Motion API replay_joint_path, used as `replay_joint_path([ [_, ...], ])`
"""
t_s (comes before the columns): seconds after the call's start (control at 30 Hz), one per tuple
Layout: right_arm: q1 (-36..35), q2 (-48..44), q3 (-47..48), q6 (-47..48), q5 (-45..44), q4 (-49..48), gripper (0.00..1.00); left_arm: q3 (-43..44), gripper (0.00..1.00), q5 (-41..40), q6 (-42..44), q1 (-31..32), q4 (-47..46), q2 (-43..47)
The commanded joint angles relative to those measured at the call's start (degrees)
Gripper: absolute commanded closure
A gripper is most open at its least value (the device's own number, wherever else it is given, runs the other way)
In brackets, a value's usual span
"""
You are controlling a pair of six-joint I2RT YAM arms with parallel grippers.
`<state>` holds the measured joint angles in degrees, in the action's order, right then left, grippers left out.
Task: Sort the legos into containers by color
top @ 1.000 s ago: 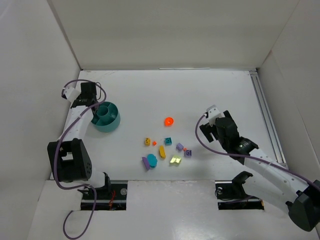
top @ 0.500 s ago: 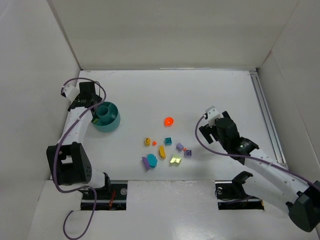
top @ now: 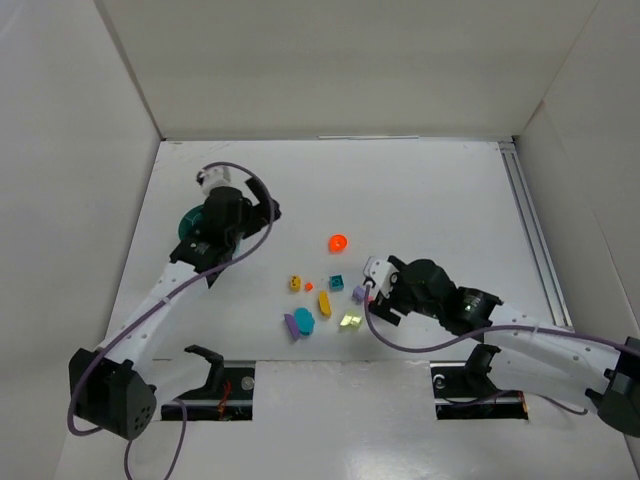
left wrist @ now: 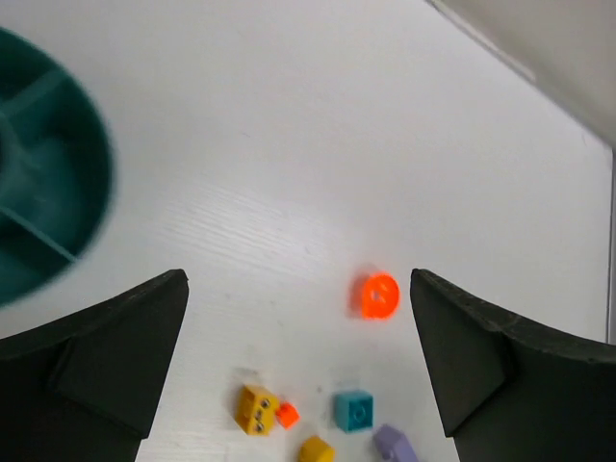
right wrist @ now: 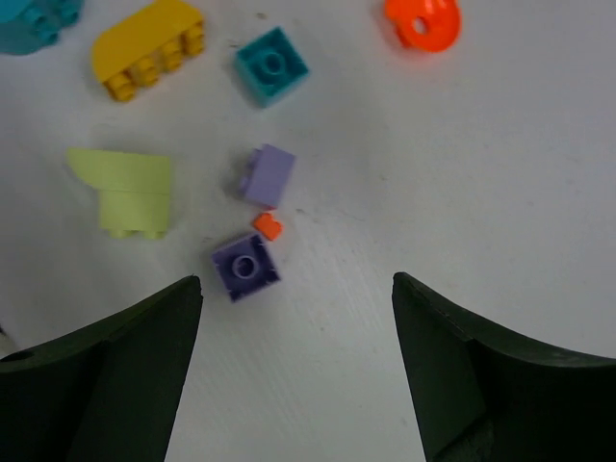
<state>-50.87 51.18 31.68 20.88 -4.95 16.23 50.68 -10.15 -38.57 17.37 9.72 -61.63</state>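
The right pincer [right wrist: 296, 289] is hanging with its two dark fingers spread wide and nothing between them, directly over the small cluster of purple pieces, so it is the arm lying nearer to them. In its wrist view the dark purple square plastic brick [right wrist: 245, 268] is sitting just ahead of the finger gap and a little toward the finger at the left of that view. It is turned slightly askew (being square, it is offering no long axis to favour). A tiny orange plastic chip [right wrist: 268, 226] is lying just beside its far corner, and the pale lilac plastic brick [right wrist: 269, 176] just beyond that. I am judging that a descent is calling for a small shift toward that side, so the chip is not caught too. The left pincer [left wrist: 298, 279], also spread and empty, is hovering over the white counter [top: 430, 190] between the round teal compartmented plastic dish [left wrist: 96, 173] and the round orange plastic piece [left wrist: 375, 295], which is lying ahead of it, toward the finger at the right of its view.
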Motion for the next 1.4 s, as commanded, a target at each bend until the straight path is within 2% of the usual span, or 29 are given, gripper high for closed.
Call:
replay_joint_path([
  [0.0,-4.7,1.2,-2.1,1.5,7.3,-3.4,0.16,-0.5,0.01,-1.7,3.6,9.2,-2.4,0.5],
  [0.03,-5.3,1.8,-2.8,1.0,7.9,-4.4,0.16,-0.5,0.01,-2.5,3.6,12.9,-1.6,-0.1],
  [0.17,-8.7,4.1,-3.9,-0.5,8.6,-8.1,0.16,-0.7,0.01,-3.9,4.1,17.3,0.4,-0.1],
  [0.47,-14.4,14.6,-3.4,-5.9,4.9,-14.1,0.18,-6.0,0.01,0.6,3.6,18.5,-1.7,4.2],
  [0.57,-14.4,18.9,-2.2,-7.3,2.7,-15.9,0.23,-6.6,0.01,1.1,3.6,18.5,-1.2,4.8],
  [0.87,-14.4,27.4,0.2,-8.5,1.1,-20.5,0.28,-7.6,0.01,1.6,3.6,19.0,-1.2,5.3],
  [1.03,-14.4,28.0,0.2,-10.2,0.6,-20.5,0.42,-8.1,0.01,2.2,3.1,19.0,-1.2,5.3],
  [1.1,-14.4,27.3,-0.3,-10.9,0.6,-20.5,0.41,-8.1,0.01,2.2,3.1,19.0,-1.2,5.3],
  [1.13,-14.4,27.3,-1.0,-10.9,0.6,-20.5,0.35,-8.1,0.01,2.2,3.1,19.0,-1.2,5.3],
  [1.3,-14.4,25.5,-3.7,-14.3,0.6,-19.4,0.25,-8.7,0.01,2.2,2.5,19.0,-1.2,6.4],
  [1.37,-14.4,24.9,-4.3,-15.4,0.6,-19.4,0.25,-8.7,0.01,1.6,2.5,19.0,-1.2,6.4],
])
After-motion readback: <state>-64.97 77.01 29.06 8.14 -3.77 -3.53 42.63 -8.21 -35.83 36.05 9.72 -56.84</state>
